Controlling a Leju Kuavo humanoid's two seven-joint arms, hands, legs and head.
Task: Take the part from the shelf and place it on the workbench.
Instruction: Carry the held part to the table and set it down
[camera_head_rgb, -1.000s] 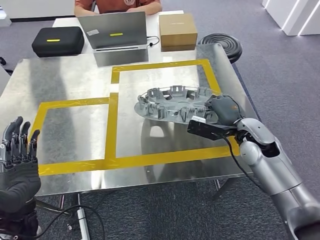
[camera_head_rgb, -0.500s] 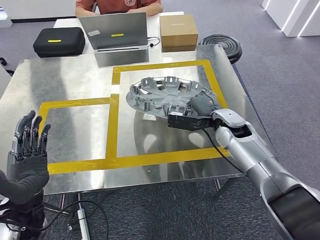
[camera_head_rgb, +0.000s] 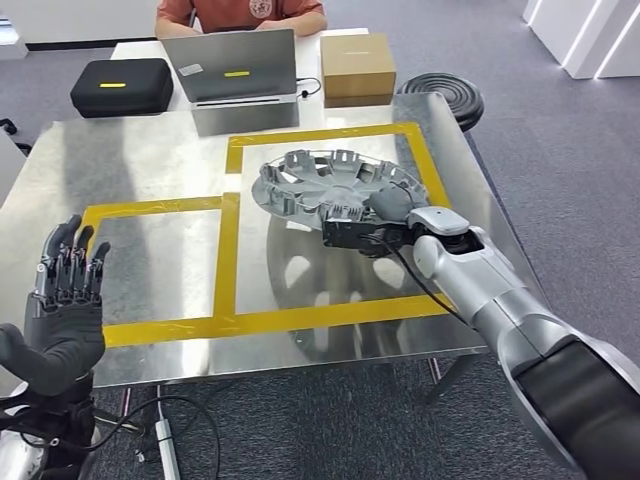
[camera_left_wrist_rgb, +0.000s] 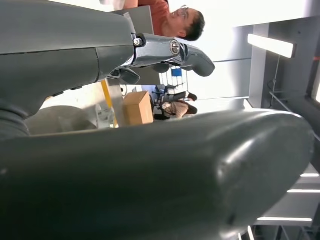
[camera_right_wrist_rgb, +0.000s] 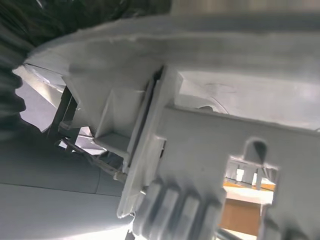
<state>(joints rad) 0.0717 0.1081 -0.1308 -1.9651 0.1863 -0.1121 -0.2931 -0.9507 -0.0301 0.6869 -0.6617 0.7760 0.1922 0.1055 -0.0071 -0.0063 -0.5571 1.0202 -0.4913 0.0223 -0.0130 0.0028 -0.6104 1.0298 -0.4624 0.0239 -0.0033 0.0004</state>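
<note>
The part is a round grey plastic wheel cover (camera_head_rgb: 332, 187) with clips standing along its rim. My right hand (camera_head_rgb: 386, 208) grips its near right edge and holds it tilted just above the metal workbench (camera_head_rgb: 151, 150), inside the larger yellow-taped square (camera_head_rgb: 226, 240). The right wrist view looks close at the wheel cover (camera_right_wrist_rgb: 211, 115) and its ribbed underside. At the bench's near left corner my left hand (camera_head_rgb: 64, 300) is raised, fingers apart and upright, holding nothing. The left hand (camera_left_wrist_rgb: 151, 165) takes up much of its own wrist view.
Behind the bench a person in an orange shirt (camera_head_rgb: 241, 12) sits at a grey laptop (camera_head_rgb: 230, 65). A black case (camera_head_rgb: 121, 85) and a cardboard box (camera_head_rgb: 357, 65) flank it. A black ribbed disc (camera_head_rgb: 441, 95) lies at the far right. Cables (camera_head_rgb: 162, 435) trail on the carpet.
My right hand has carried the wheel cover leftward and farther over the bench, within the taped square. My left hand has risen slightly and shifted right.
</note>
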